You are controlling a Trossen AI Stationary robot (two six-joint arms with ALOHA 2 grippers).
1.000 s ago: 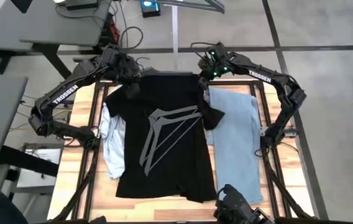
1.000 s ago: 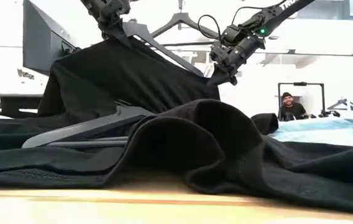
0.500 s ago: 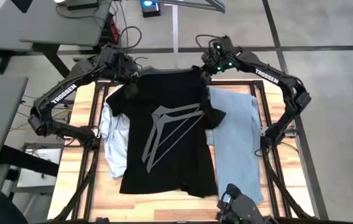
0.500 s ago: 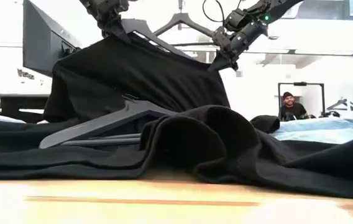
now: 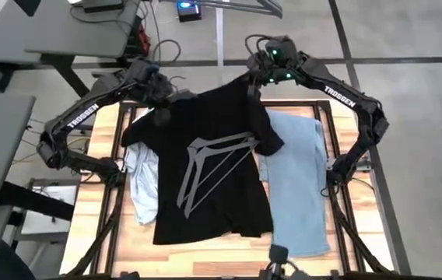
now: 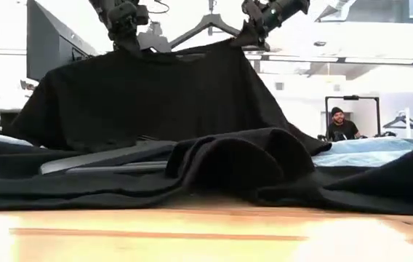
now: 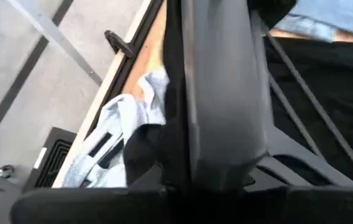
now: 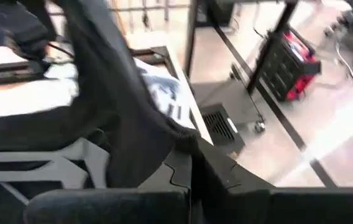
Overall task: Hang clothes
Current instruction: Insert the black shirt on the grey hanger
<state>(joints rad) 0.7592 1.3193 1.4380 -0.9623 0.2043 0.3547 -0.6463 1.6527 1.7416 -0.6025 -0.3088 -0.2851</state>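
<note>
Both end effectors, left and right, grip the black short-sleeved t-shirt at twelve o'clock. Lifting step; the grey plastic hangers need clearing next

In the high view the black t-shirt covers most of the pale shirt, leaving a strip at centre left, and overlaps the jeans along their left edge. The left gripper and right gripper fingertips are buried in fabric. In the low view both arms run off the top edge
</note>
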